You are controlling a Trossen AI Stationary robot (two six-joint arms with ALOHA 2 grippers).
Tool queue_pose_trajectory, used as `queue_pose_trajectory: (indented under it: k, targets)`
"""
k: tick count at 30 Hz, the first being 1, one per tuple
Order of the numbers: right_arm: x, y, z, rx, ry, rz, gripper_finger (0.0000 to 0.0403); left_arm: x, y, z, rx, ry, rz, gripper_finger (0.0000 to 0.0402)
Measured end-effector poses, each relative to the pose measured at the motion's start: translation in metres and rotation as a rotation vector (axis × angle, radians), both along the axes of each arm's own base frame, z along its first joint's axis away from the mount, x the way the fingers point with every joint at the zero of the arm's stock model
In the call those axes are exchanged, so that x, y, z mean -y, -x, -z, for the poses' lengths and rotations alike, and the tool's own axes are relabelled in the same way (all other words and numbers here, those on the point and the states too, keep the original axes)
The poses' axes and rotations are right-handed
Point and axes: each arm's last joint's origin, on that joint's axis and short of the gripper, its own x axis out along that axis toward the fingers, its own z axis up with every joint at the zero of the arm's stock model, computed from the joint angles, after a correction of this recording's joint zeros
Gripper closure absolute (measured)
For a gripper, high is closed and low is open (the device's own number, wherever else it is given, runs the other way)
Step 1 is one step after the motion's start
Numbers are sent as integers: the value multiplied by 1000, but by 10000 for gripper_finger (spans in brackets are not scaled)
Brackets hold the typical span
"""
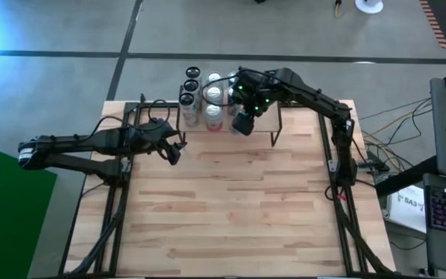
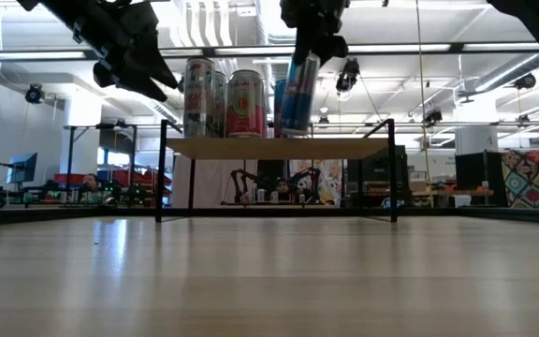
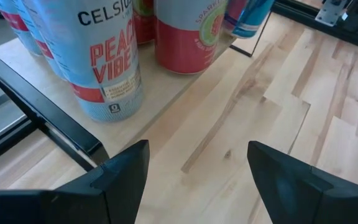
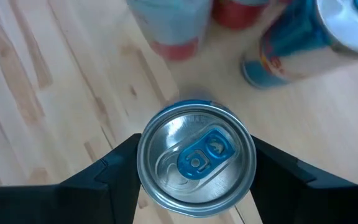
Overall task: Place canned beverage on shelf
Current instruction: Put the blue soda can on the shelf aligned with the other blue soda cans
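From my remote station, the left gripper (image 1: 174,149) hangs with its fingers spread and nothing between them just off the left end of the shelf (image 2: 279,147), close to the tall Celsius can (image 3: 95,56) that stands near that end of the light wood board. A shorter red-and-white sparkling-water can (image 3: 188,37) stands just beside the Celsius can, farther along the shelf, with more cans grouped behind them. Toward the shelf's middle, the right gripper (image 4: 194,165) is clamped from above on the slim blue-and-silver canned beverage (image 2: 298,94), a finger on either side of its blue-tabbed top. In the low view the can leans, its base at or barely above the board near the front edge; I cannot tell whether it is touching. Right of the held can the board is bare wood. As I judge it, the danger is the tilt: released now, the can could rock off its base and topple over the front edge or knock into the neighbours just beside it. A sideways drag while withdrawing could do the same, since the cans stand so close together.
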Motion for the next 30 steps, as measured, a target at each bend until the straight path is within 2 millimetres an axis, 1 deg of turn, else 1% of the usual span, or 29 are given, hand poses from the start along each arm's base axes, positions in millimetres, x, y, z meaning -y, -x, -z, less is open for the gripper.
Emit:
queue_pose_trajectory:
  k: [7,19,21,26,30]
  targets:
    - [6,-1,-6,47,42,25,175,0,0,0,3,1,-1,143]
    - [14,-8,7,9,32,32,175,0,0,0,17,26,-10,143]
    - [15,-9,8,6,35,30,167,0,0,0,21,32,-14,143]
    - [15,-9,9,-4,36,28,128,0,-1,0,25,39,-18,143]
    - [16,-10,11,-13,52,28,112,0,-1,0,27,42,-18,143]
